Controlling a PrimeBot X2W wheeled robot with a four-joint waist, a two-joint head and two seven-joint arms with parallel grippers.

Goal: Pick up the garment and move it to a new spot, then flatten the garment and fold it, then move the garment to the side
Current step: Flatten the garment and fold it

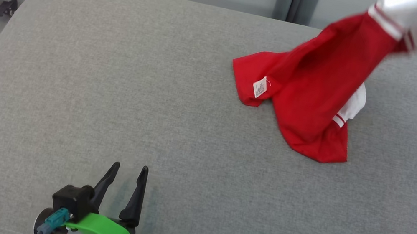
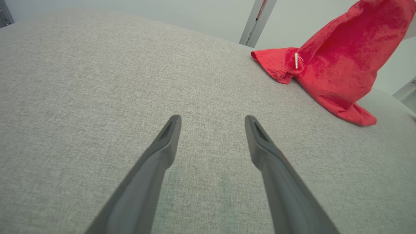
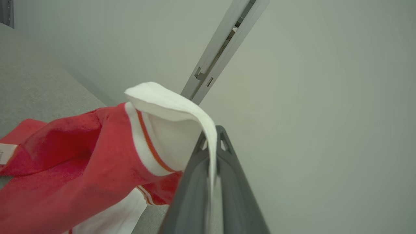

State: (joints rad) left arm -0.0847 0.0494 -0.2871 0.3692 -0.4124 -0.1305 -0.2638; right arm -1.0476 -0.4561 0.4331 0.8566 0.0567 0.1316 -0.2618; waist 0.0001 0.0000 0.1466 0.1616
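Nearest the head camera, the left gripper (image 1: 130, 168) is hovering over the near-left part of the grey padded surface (image 1: 113, 75), its two dark fingers standing spread apart with nothing between them. At the far right, the right gripper (image 3: 213, 133) is pinching the white band (image 3: 169, 104) at one end of the red garment (image 1: 315, 88), fingers pressed together on the cloth, and is holding that end raised. The lower part of the cloth is lying on the far-right area of the surface, with a white label (image 1: 259, 86) showing on its left fold. Judging from the drape, the fabric is behaving as light, soft and limp: it is sagging under its own weight and offering no stiffness, so it is likely to bunch and trail when carried. The thicker band is probably giving the more secure hold, while thin single layers are more liable to slip. For flattening, a second hold at an opposite edge or corner is looking advisable
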